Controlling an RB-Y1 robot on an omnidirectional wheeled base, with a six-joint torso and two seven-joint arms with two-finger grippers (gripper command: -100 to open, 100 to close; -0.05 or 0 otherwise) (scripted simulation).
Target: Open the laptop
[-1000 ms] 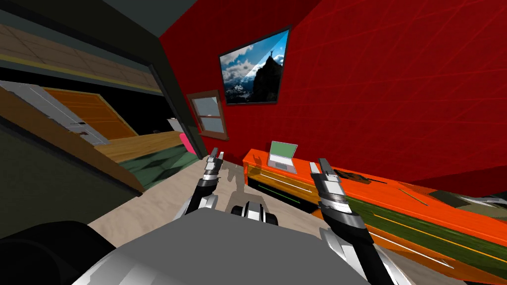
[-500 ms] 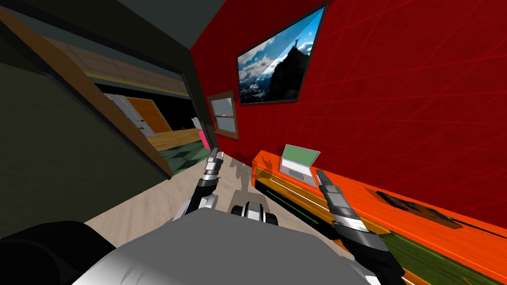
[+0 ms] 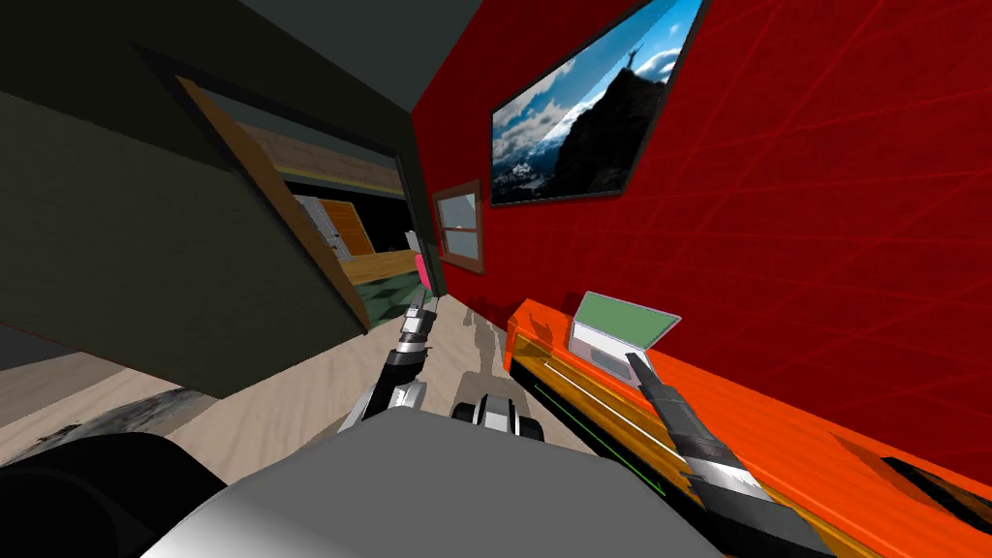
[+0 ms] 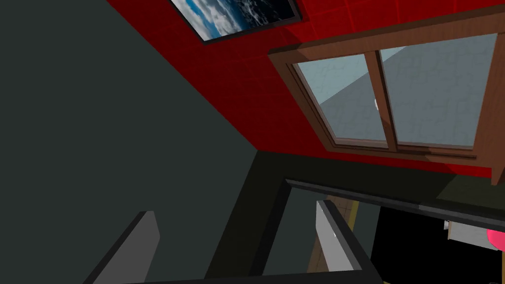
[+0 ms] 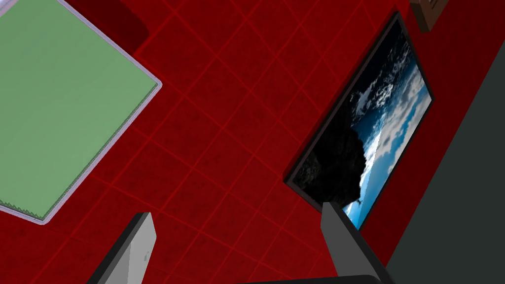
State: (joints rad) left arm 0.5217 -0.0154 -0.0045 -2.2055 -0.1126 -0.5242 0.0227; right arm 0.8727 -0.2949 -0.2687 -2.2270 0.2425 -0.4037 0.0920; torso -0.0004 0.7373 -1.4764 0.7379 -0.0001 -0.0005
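Note:
A light grey laptop (image 3: pixel 620 334) stands on the left end of an orange sideboard (image 3: pixel 775 426) against the red wall. Its lid is raised and shows a green screen (image 5: pixel 64 113). My right gripper (image 3: pixel 637 361) reaches out over the sideboard, its tip just short of the laptop's base. In the right wrist view the right gripper (image 5: pixel 236 246) is open with nothing between its fingers, and the screen lies off to one side of it. My left gripper (image 3: pixel 419 312) is held out over the floor, well to the left of the sideboard, and stands open (image 4: pixel 234 241).
On the red wall hang a framed mountain picture (image 3: pixel 591 116) and a small wood-framed window (image 3: pixel 458 225). A brown-edged doorway (image 3: pixel 291 213) stands open to the left. A dark flat object (image 3: pixel 930 475) lies further along the sideboard. Pale floor (image 3: pixel 320 387) stretches ahead.
I have turned and come closer, so the laptop and sideboard now lie nearer and further right. My right gripper's tip has closed in on the laptop's base. Both grippers stay open.

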